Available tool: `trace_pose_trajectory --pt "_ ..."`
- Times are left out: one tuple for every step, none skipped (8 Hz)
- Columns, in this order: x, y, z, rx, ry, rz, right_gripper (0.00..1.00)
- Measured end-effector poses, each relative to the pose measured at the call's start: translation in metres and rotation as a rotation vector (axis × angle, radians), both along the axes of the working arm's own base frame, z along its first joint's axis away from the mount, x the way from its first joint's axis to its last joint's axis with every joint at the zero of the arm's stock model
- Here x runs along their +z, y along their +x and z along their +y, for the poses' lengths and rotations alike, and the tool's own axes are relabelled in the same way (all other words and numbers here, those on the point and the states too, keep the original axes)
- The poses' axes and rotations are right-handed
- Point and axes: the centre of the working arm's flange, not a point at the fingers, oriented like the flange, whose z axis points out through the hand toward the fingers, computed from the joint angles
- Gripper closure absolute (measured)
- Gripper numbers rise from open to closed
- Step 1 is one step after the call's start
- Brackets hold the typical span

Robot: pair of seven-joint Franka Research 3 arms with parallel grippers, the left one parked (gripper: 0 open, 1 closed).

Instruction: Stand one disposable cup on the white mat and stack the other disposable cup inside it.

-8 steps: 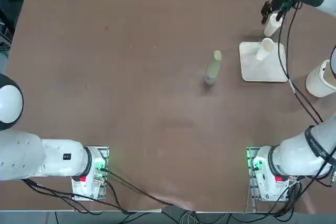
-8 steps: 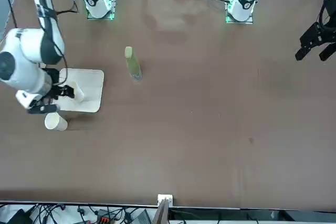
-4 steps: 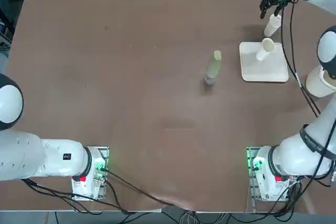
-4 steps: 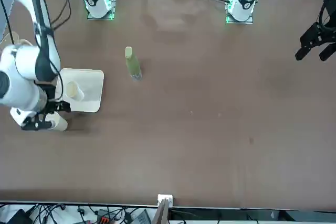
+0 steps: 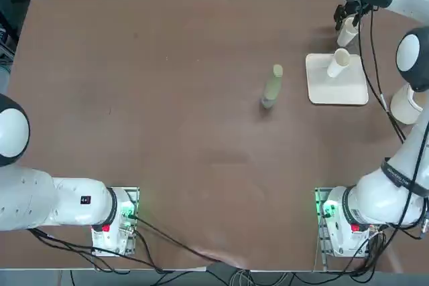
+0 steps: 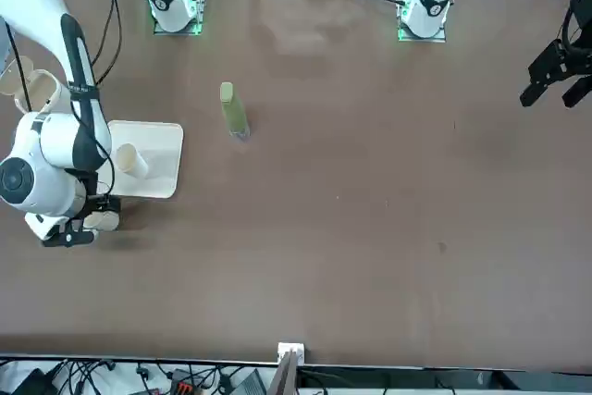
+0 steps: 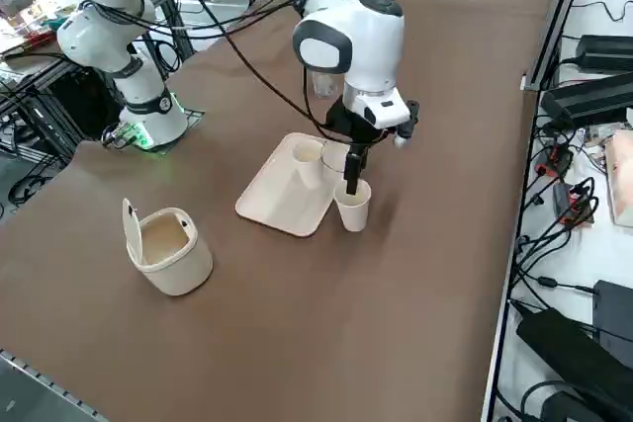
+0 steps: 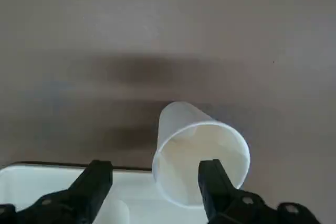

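While one disposable cup (image 5: 338, 63) is standing on the white mat (image 5: 336, 88), the right gripper (image 5: 346, 17) is hovering over the second cup (image 5: 346, 33) just beyond the mat. Right side: the second cup (image 7: 351, 207) is standing upright beside the mat (image 7: 282, 200). Wrist: the fingers (image 8: 212, 179) are spread apart, one dipping inside the rim, gripping nothing.
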Motion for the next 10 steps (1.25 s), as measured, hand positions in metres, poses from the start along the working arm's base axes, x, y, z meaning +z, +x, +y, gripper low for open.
trace_pose_trajectory --pt "-0.001 0.0 -0.002 -0.003 0.0 0.002 0.03" --pt "-0.003 -0.001 -0.005 -0.007 0.0 0.005 0.1" --pt "-0.005 -0.001 -0.006 -0.009 0.0 0.006 0.13" --pt "-0.006 -0.001 -0.006 -0.009 0.0 0.006 0.32" --pt "-0.006 -0.001 -0.006 -0.01 0.0 0.005 0.57" --pt "-0.006 -0.001 -0.006 -0.01 0.0 0.005 0.75" --pt "-0.005 0.0 -0.006 -0.01 0.0 0.002 0.94" --pt "-0.001 0.003 -0.006 -0.009 0.0 -0.008 0.98" --pt "0.009 0.006 -0.006 -0.01 -0.002 -0.021 0.98" --pt "0.028 0.007 -0.006 -0.015 -0.004 -0.02 0.98"
